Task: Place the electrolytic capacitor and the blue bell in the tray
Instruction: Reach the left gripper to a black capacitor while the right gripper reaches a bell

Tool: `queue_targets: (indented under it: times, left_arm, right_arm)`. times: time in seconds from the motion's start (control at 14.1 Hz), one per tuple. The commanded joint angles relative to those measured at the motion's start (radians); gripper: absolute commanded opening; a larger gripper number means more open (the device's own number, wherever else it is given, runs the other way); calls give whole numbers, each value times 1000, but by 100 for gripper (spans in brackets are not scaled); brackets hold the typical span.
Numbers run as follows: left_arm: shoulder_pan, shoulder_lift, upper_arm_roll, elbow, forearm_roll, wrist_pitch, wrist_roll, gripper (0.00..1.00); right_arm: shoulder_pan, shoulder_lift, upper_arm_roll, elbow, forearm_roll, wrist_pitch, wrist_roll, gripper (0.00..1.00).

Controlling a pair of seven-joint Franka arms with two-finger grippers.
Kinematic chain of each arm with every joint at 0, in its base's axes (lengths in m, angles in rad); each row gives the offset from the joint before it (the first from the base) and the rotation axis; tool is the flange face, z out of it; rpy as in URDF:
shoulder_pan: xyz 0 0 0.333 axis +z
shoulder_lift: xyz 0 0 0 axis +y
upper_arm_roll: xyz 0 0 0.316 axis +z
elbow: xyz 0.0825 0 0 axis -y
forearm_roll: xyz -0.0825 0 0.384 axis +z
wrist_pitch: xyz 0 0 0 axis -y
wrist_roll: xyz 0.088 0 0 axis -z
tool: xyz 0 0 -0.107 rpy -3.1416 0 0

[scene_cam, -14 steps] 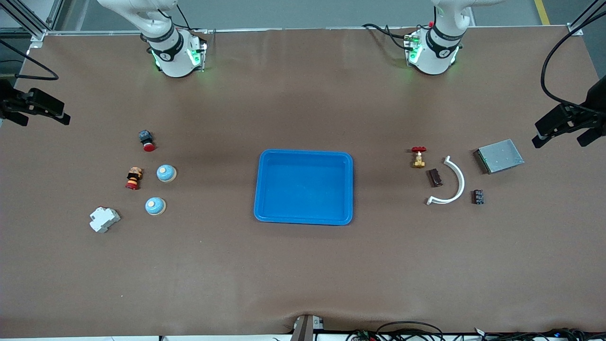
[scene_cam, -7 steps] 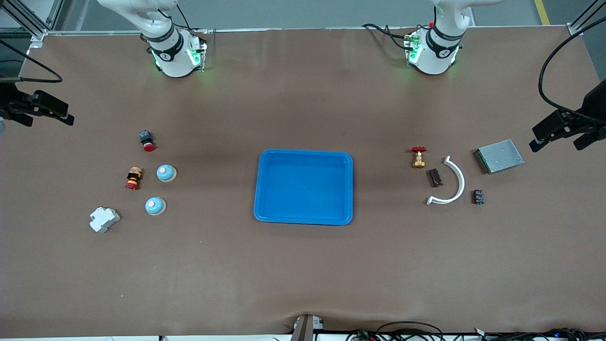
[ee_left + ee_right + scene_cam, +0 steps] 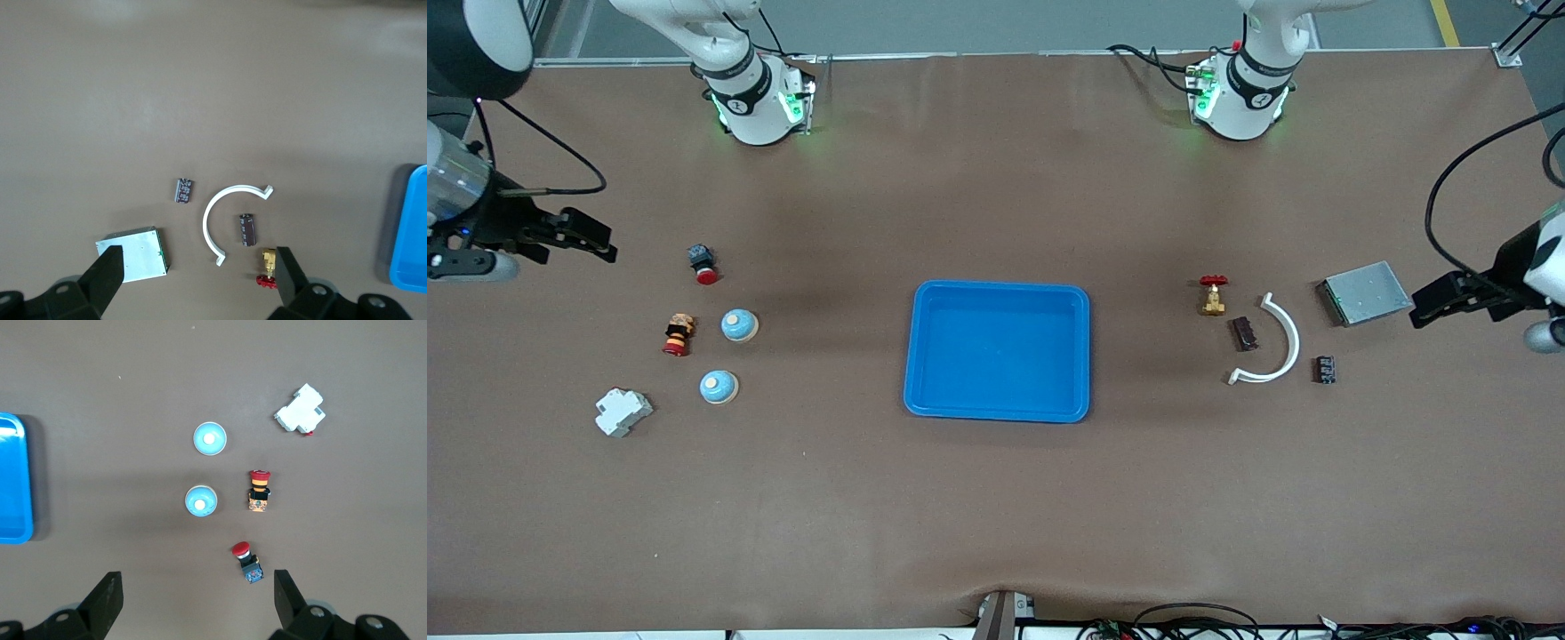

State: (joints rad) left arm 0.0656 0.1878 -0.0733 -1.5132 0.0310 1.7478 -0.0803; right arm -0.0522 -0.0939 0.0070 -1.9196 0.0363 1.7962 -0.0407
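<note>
Both empty and wide open, right gripper (image 3: 596,242) should centre over a blue bell (image 3: 739,324); left gripper (image 3: 1432,307) over the capacitor (image 3: 1243,332)

I see the table (image 3: 996,516) covered in a matt brown sheet, faintly wrinkled near its front edge. The tray (image 3: 998,411) looks like smooth, glossy blue plastic. The flat box (image 3: 1365,292) has a dull grey metal face. The curved strip (image 3: 1285,342) is white plastic, matt. The small valve (image 3: 1213,296) shows brassy metal under a red handle. The two bells (image 3: 739,324) have shiny blue domes. The white block (image 3: 623,412) looks like matt plastic.
</note>
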Motion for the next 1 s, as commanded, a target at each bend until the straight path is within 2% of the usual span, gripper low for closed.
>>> queue_targets:
  times: [0.0,0.28,0.57,0.92]
  left_arm:
    - [-4,54,-2,5,23,6,11,100]
    - [14,139,-2,-4,23,4,66,100]
    - [28,215,0,-1,47,22,83,100]
    - [48,275,-2,-24,61,113,85,100]
  right_arm:
    - [17,-43,-1,-149,1,118,8,100]
    - [35,-40,-1,-320,2,325,15,100]
    - [66,-12,-1,-424,1,486,80,100]
    - [81,123,-1,-505,1,704,91,100]
